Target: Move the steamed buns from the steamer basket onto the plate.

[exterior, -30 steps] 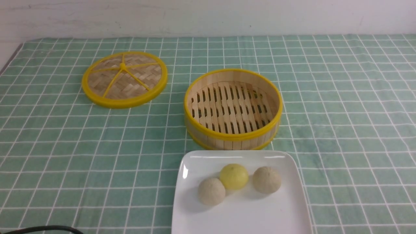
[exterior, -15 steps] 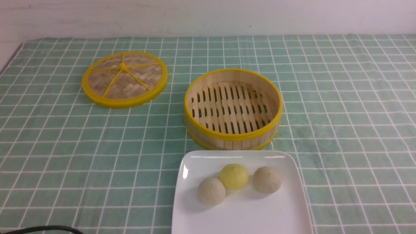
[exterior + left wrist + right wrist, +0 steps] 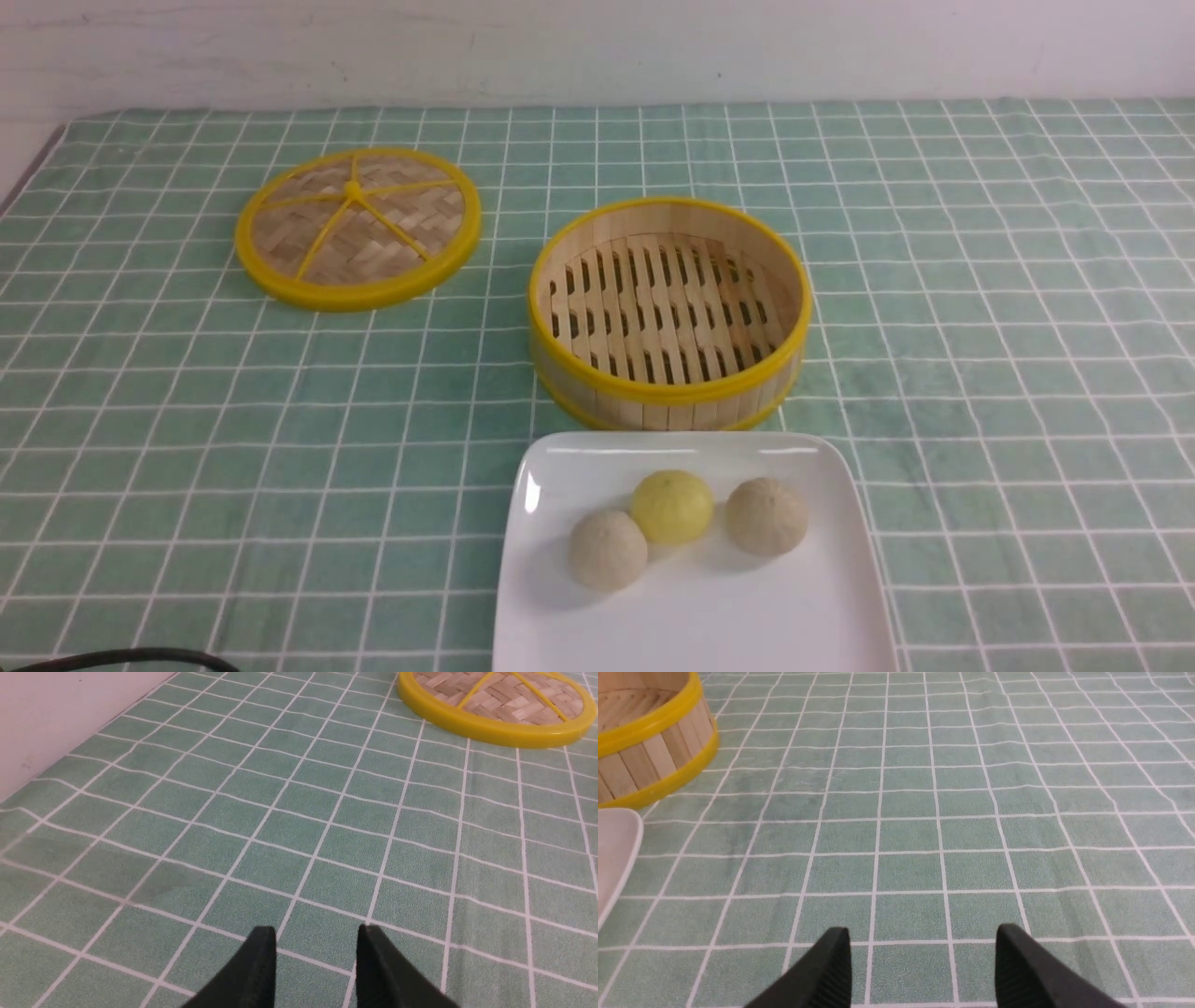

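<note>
Three steamed buns lie on the white square plate at the table's near edge: a beige one, a yellow one and another beige one. Just behind the plate stands the steamer basket, with nothing on its slatted floor. Neither arm shows in the front view. My left gripper hangs open over bare cloth, nothing between its fingers. My right gripper is open wide over bare cloth too, with the basket wall and a plate corner off to one side.
The basket's flat woven lid with yellow rim lies at the back left; its edge shows ahead of my left gripper. A green checked cloth covers the table. A wall runs behind, and a black cable lies at the near left corner.
</note>
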Available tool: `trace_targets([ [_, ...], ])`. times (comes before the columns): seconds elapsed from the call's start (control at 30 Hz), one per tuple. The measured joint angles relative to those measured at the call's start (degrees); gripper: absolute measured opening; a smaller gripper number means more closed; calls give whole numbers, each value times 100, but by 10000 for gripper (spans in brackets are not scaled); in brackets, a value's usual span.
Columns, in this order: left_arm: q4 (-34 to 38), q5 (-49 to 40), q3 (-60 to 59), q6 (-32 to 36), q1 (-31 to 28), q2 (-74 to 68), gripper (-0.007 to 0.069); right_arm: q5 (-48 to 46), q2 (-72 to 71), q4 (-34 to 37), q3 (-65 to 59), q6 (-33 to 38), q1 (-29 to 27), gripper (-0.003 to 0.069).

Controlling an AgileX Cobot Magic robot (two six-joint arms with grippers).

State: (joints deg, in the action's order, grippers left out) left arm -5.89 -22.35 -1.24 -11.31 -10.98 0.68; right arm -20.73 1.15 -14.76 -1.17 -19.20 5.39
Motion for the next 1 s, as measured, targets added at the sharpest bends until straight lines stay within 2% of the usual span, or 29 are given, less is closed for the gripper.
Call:
trace_targets([
  [1.0, -7, 0, 0, 0, 0, 0, 273, -228, -173, -222, 35, -35, 0, 422],
])
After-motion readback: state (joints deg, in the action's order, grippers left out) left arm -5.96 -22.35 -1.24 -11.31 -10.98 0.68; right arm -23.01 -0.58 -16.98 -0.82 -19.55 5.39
